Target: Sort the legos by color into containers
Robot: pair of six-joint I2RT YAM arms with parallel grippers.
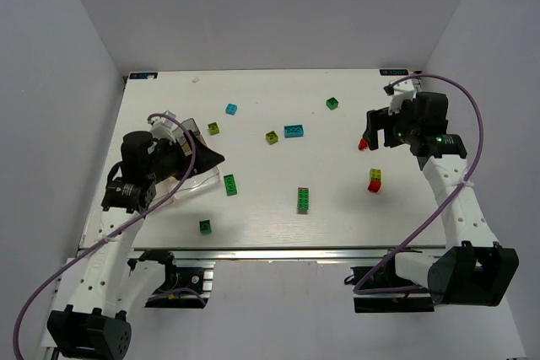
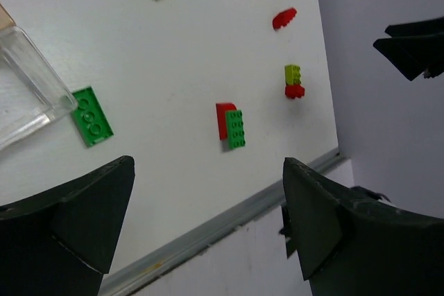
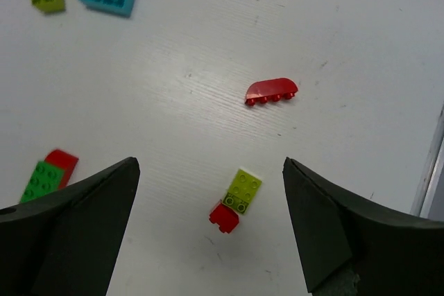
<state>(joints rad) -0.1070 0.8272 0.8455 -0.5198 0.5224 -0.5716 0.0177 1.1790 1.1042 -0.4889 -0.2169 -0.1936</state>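
Currently both pincers gape wide and hold nothing. The left pincer (image 2: 208,185) hangs beside the clear tray (image 2: 31,88), a green brick (image 2: 91,116) touching its corner. The right pincer (image 3: 208,178) hovers over a red curved brick (image 3: 272,91) and a lime-and-red stack (image 3: 236,202) on the white counter (image 1: 253,208).

A white table (image 1: 337,225) carries a clear tray (image 2: 28,84) at its left and scattered legos: two cyan bricks (image 1: 294,131), two lime bricks (image 1: 272,137), three green bricks (image 1: 229,185), a curved red piece (image 3: 271,91), a lime-and-red stack (image 3: 237,199) and a green-and-red stack (image 1: 302,199).
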